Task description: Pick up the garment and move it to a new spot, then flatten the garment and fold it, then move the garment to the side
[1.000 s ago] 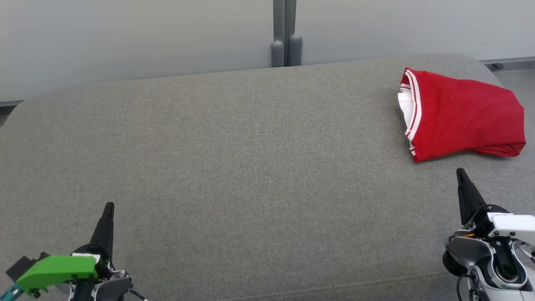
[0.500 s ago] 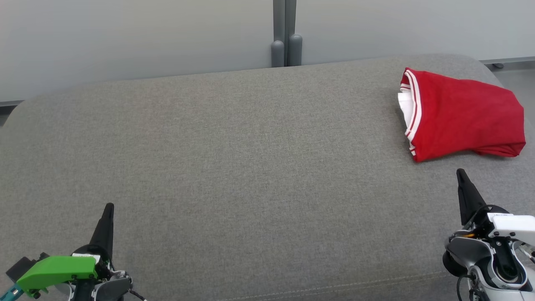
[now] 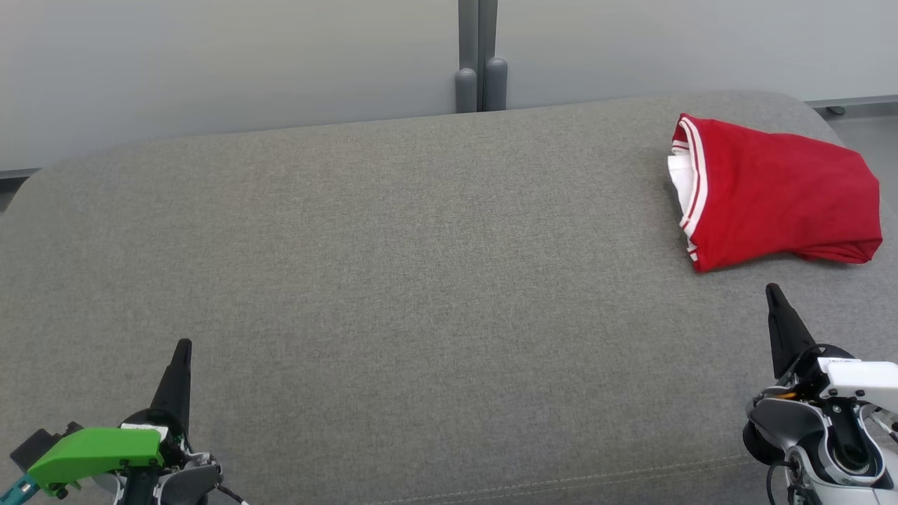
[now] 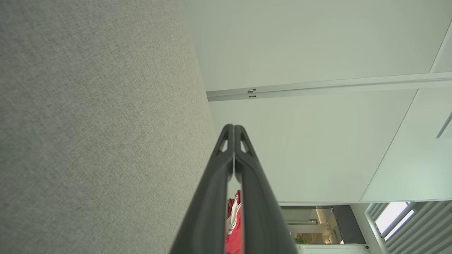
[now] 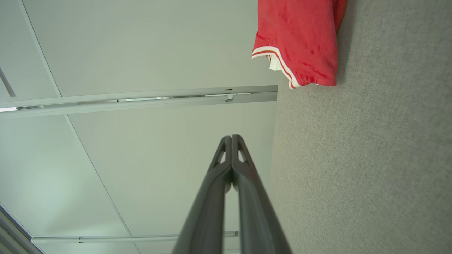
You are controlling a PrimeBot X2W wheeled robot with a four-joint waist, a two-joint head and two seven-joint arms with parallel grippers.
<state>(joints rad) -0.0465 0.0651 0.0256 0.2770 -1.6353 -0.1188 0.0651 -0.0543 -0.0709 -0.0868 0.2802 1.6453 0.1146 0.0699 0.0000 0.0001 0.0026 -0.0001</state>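
Jaws pressed together on both arms, gripping nothing: you see the left gripper (image 3: 184, 345) at the lower left of the head view, its two long dark fingers closed to a single point, and the right gripper (image 3: 772, 289) at the lower right, closed the same way. A bright green plastic cover (image 3: 95, 452) sits over the left wrist, a white housing (image 3: 859, 375) over the right.

Your task piece, the folded red cloth garment with white-and-red striped trim (image 3: 779, 193), lies at the upper right of the head view on the broad grey woven-fabric cushion (image 3: 421, 280), near its far right edge. The striped hem faces frame left, with a white inner layer showing at the opening. The right gripper's tip points up the frame near the garment's lower left corner, apart from it, with bare grey cloth between. The left gripper is well apart from the garment.

In the right wrist view the garment hangs at the top of the frame, right of centre, above the closed fingers. In the left wrist view a thin sliver of red and white shows between the finger shanks near the bottom edge, probably the same garment, though it is too narrow to be sure.

Pale grey wall panels (image 3: 210, 63) and a grey vertical post (image 3: 480, 42) run along the top of the head view.
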